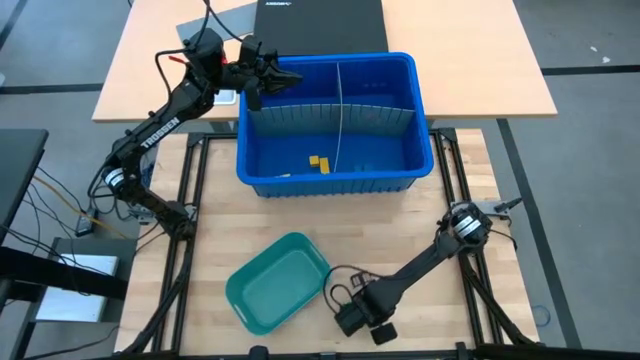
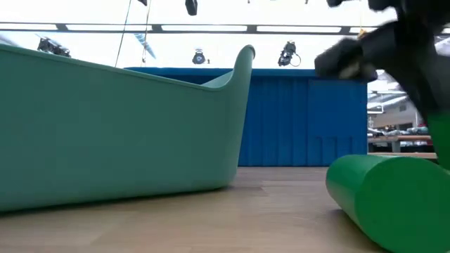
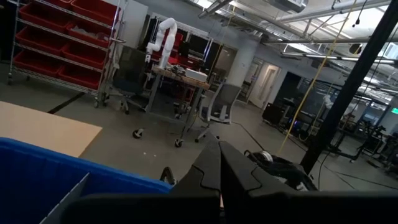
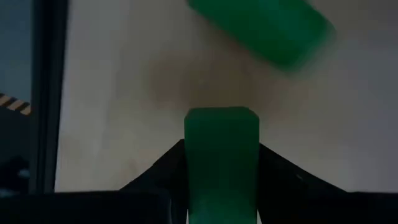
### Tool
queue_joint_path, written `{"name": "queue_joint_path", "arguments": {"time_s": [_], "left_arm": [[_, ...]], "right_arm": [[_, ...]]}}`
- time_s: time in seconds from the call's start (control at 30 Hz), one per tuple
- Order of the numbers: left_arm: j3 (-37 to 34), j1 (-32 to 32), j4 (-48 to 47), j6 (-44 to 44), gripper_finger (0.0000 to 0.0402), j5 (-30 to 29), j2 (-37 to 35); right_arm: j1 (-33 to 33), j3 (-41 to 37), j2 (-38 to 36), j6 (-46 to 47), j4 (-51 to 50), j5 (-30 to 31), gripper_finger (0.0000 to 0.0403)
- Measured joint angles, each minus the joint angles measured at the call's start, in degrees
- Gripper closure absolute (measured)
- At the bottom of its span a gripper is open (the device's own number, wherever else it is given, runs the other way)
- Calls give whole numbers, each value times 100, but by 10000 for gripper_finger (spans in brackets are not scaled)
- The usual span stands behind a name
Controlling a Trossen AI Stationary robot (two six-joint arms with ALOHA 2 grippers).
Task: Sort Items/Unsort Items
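My right gripper [image 1: 365, 318] stands near the table's near edge, right of the teal tray [image 1: 250, 300], pointing down, shut on a green block [image 4: 221, 155]. A second green block [image 4: 261, 28] lies on the wood just beyond it. The low view shows one green block [image 2: 390, 200] on the table under the dark gripper; which of the two it is I cannot tell. Two yellow blocks [image 1: 318, 162] lie on the floor of the blue bin [image 1: 330, 185]. My left gripper [image 1: 292, 76] hovers shut and about level over the bin's far left rim, holding nothing. My right gripper pinches the green block between its two fingers [image 4: 163, 171], one on each long side [image 4: 193, 162]. The fingers come from above, pointing down. Whether the block's underside rests on the table or hangs clear does not show.
A grey divider sheet [image 1: 340, 110] stands inside the blue bin. The teal tray [image 2: 105, 126] sits close to the left of my right gripper. A black case [image 1: 318, 22] lies on the far desk behind the bin. Bare wood lies between bin and tray.
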Motion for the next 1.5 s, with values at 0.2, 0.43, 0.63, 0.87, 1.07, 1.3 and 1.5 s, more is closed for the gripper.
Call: {"name": "queue_joint_path", "arguments": {"time_s": [0.2, 0.43, 0.63, 0.87, 1.07, 1.3, 1.5], "left_arm": [[0, 70, 12, 0, 400, 633, 1], [0, 214, 79, 40, 400, 622, 2], [0, 463, 135, 42, 400, 590, 0], [0, 790, 135, 2, 400, 577, 0], [0, 871, 129, 4, 400, 477, 0], [0, 867, 138, 24, 400, -102, 0], [0, 853, 115, -68, 400, -528, 0]], "right_arm": [[-164, 438, -694, 794, -1211, 303, 274], [-758, 600, -1674, 1787, -1861, 1507, 274], [-1919, 600, -2172, 1660, -1592, 2890, 274], [-4022, 602, -2539, -85, 912, 3103, 274], [-5773, 611, -2398, -1018, 3268, 1940, 274], [-6990, 605, -1610, -1173, 4519, 1186, 274], [-7270, 602, -1190, -635, 4757, 962, 263]]}}
